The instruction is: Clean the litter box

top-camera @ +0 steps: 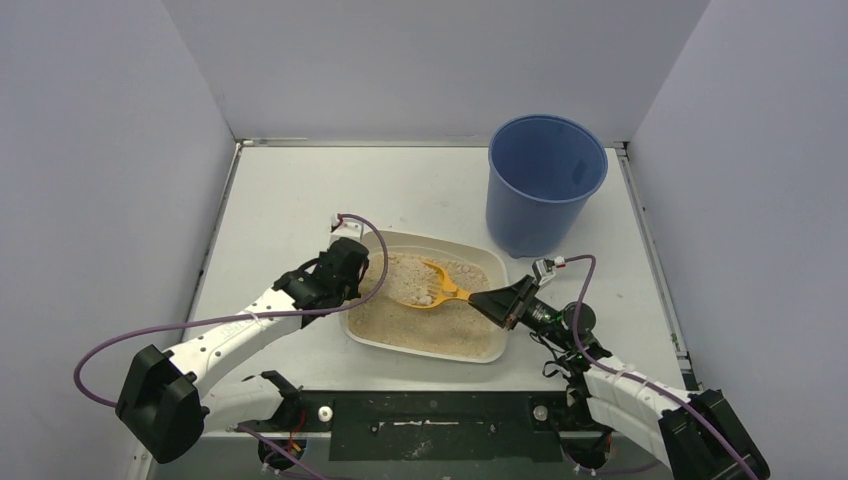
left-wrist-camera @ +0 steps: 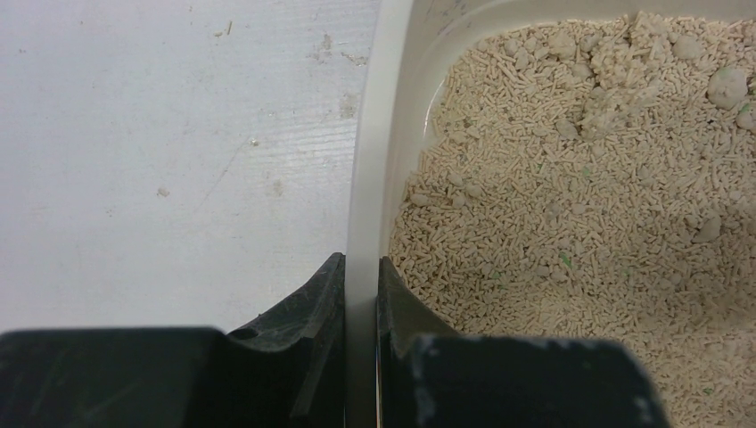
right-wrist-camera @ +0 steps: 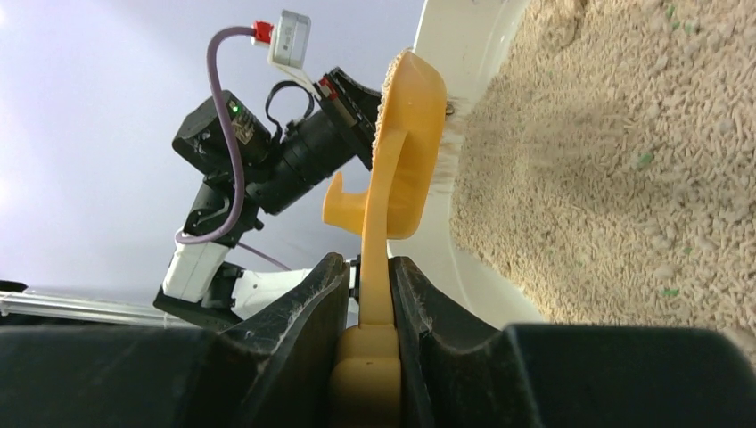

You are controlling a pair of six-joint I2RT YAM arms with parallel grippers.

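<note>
The litter box (top-camera: 421, 346), a shallow off-white tray of beige litter (top-camera: 440, 325), sits between the arms. My left gripper (top-camera: 362, 276) is shut on its left rim (left-wrist-camera: 361, 178), one finger outside and one inside over the litter (left-wrist-camera: 579, 223). My right gripper (top-camera: 492, 301) is shut on the handle of an orange slotted scoop (top-camera: 432, 286). The scoop head is raised over the litter and holds a few pale clumps. In the right wrist view the scoop (right-wrist-camera: 406, 152) stands edge-on between the jaws (right-wrist-camera: 374, 267), and grains fall from it beside the tray wall (right-wrist-camera: 464, 53).
A tall blue bucket (top-camera: 545, 185) stands upright just behind the tray's right far corner. White enclosure walls close off the back and both sides. My left arm's wrist (right-wrist-camera: 267, 160) is across the tray from the scoop.
</note>
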